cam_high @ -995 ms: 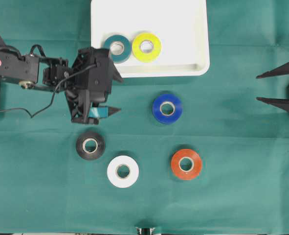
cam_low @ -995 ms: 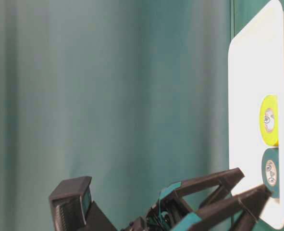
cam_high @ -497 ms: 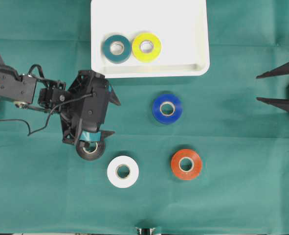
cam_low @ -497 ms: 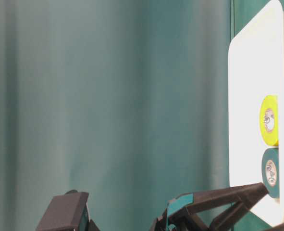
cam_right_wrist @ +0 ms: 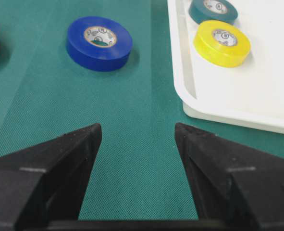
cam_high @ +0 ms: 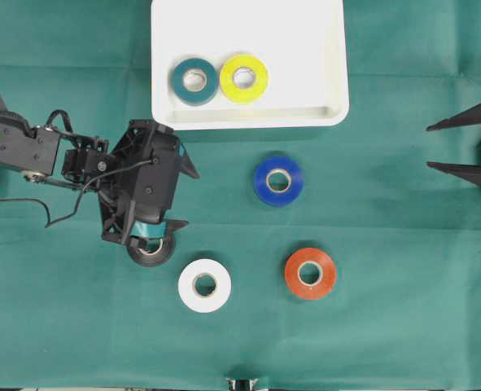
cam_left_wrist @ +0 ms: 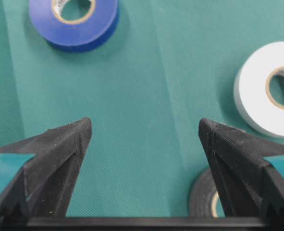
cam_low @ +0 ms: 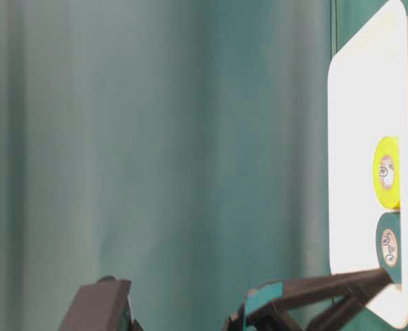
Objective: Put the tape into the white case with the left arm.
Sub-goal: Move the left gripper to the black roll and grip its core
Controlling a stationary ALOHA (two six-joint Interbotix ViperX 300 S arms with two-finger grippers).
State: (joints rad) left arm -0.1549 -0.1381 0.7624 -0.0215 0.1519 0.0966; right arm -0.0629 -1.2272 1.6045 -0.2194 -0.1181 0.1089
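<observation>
The white case (cam_high: 248,32) lies at the back middle with a teal tape (cam_high: 194,80) and a yellow tape (cam_high: 243,77) inside. On the green cloth lie a blue tape (cam_high: 277,180), an orange tape (cam_high: 309,273), a white tape (cam_high: 204,285) and a black tape (cam_high: 150,248). My left gripper (cam_high: 187,198) hangs open just above the black tape and partly covers it. In the left wrist view the black tape (cam_left_wrist: 203,199) peeks out beside the right finger, with only cloth between the jaws. My right gripper (cam_high: 430,147) stands open and empty at the right edge.
A green cloth covers the whole table. The left arm's cable (cam_high: 65,208) trails over the cloth at the left. In the right wrist view the case's rim (cam_right_wrist: 189,96) runs just right of the jaws, and the blue tape (cam_right_wrist: 99,42) lies ahead.
My left gripper has swung from beside the case toward the front, over the black tape, and has stayed at about the same height. It stays open. The right arm has not moved.
</observation>
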